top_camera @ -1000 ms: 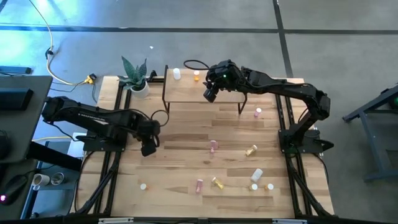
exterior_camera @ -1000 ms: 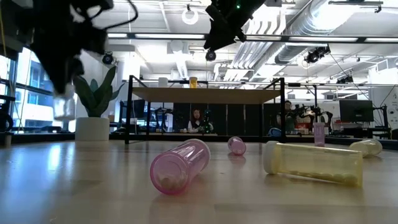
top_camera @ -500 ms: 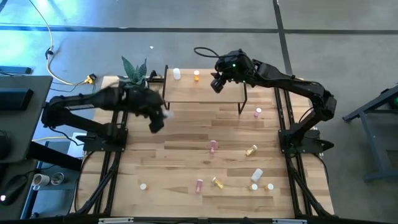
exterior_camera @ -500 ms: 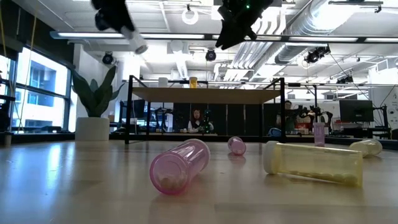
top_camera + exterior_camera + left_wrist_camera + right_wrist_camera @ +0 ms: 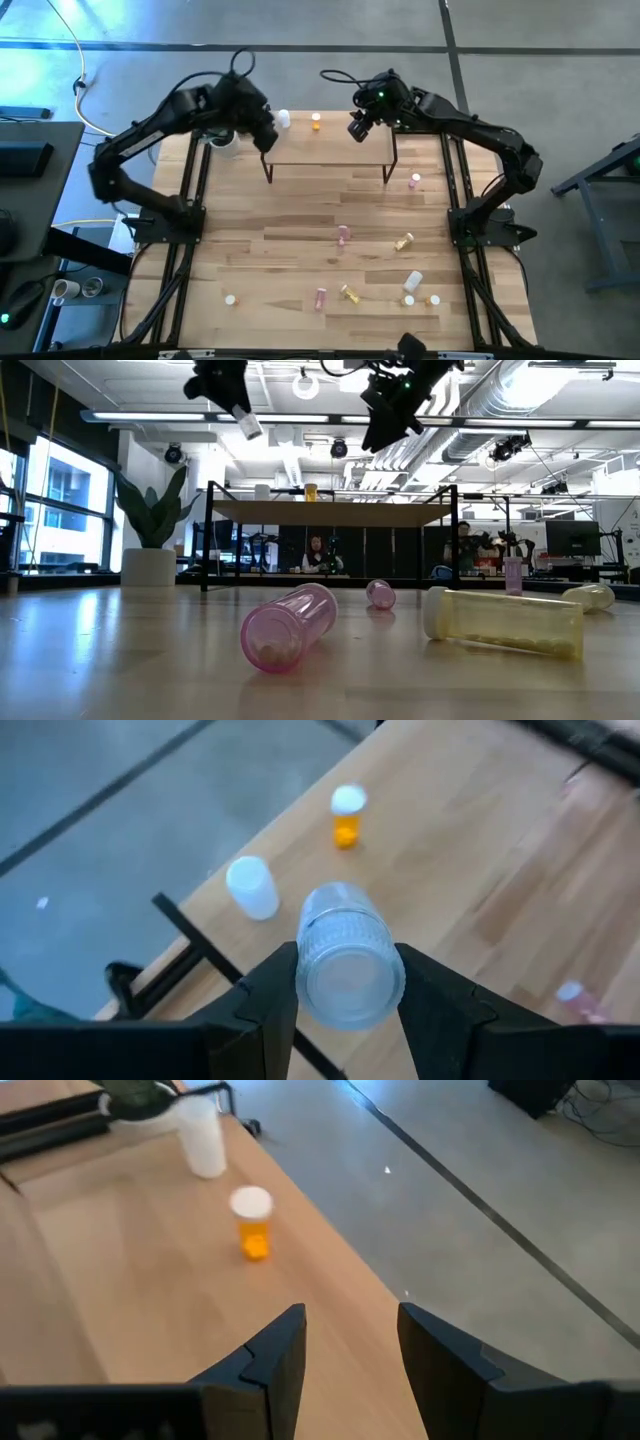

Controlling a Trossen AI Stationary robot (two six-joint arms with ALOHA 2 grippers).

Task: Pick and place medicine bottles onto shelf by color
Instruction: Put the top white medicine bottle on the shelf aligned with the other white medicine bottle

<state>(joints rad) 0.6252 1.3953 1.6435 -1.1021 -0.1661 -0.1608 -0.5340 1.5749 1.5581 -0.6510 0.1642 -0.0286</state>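
Left gripper (image 5: 345, 1010): pinching a white bottle (image 5: 349, 958) above the shelf's (image 5: 330, 148) left end
Right gripper (image 5: 350, 1350): spread, empty — hovering over the shelf
Shelf: carrying a white bottle (image 5: 284, 119) and an orange bottle (image 5: 316, 121) near its far edge

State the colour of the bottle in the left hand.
White or clear: the bottle held between the left hand fingers shows best in the left wrist view.

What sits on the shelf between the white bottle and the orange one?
Nothing. In the high view the shelf is bare wood between the white bottle and the orange bottle; the left wrist view agrees.
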